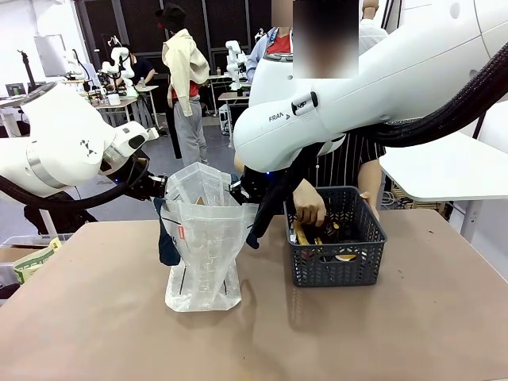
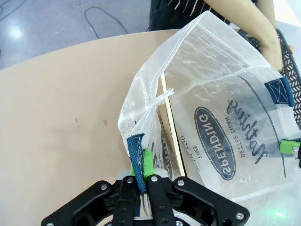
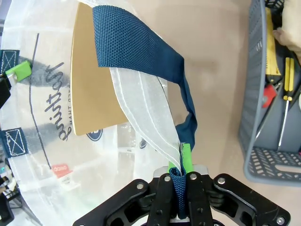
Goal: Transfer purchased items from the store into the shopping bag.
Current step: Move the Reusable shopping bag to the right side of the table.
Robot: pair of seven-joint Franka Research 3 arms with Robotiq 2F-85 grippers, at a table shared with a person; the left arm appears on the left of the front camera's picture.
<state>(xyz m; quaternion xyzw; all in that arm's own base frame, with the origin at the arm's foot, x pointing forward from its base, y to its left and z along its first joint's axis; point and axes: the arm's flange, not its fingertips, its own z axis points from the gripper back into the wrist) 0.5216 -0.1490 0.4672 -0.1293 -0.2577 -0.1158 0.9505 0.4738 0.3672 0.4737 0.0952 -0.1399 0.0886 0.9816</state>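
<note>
Out on the worktop, the shopping bag stands stretched open between both sets of jaws, left gripper clamped on its 9 o'clock strap, right gripper on the 3 o'clock one, basket just beside at 3 o'clock with a person's hand inside.

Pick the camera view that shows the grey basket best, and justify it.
The front view: the whole basket shows, walls and rim, with a person's hand reaching inside. The right wrist view catches one end wall and yellow-handled items; the left wrist view, a strip of lattice at the picture's edge.
</note>
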